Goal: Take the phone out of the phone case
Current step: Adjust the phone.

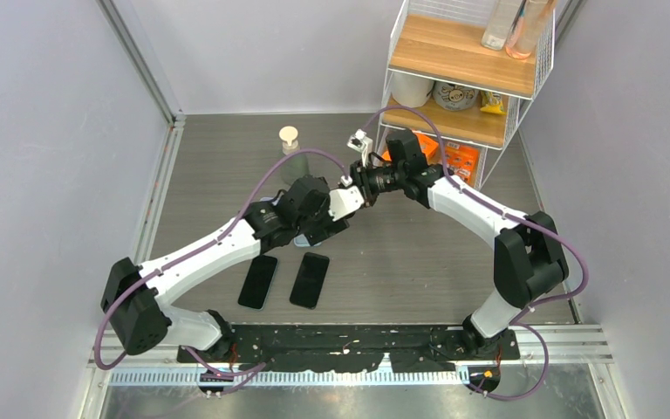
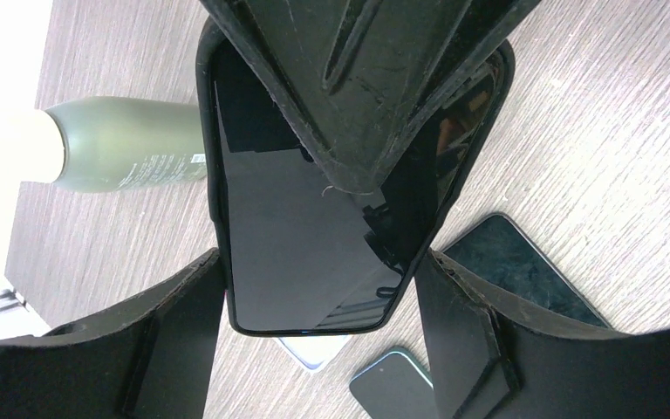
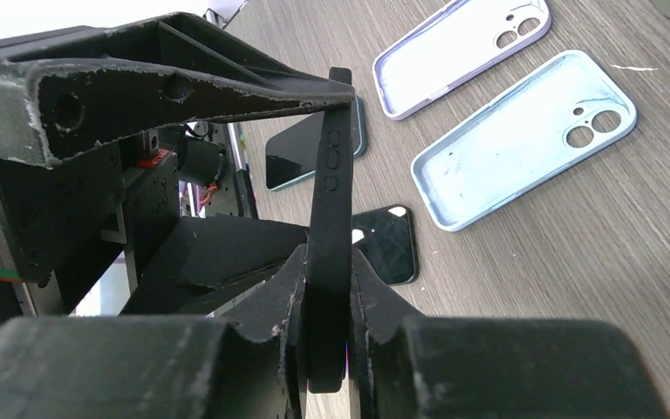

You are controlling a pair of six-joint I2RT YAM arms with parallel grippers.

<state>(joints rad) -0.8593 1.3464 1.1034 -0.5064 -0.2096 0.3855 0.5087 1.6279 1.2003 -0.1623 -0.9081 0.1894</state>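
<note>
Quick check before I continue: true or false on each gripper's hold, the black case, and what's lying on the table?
1. The right gripper is clamped on the black case. True.
2. The black case is already empty. False: the phone sits in it, dark screen showing.
3. Two bare phones lie on the table. True.
4. The two empty cases on the table are black. False: one is light blue, the other whitish with a lavender rim.
5. The left gripper is clear of the black case. False: its fingers grip the case across its width.
</note>
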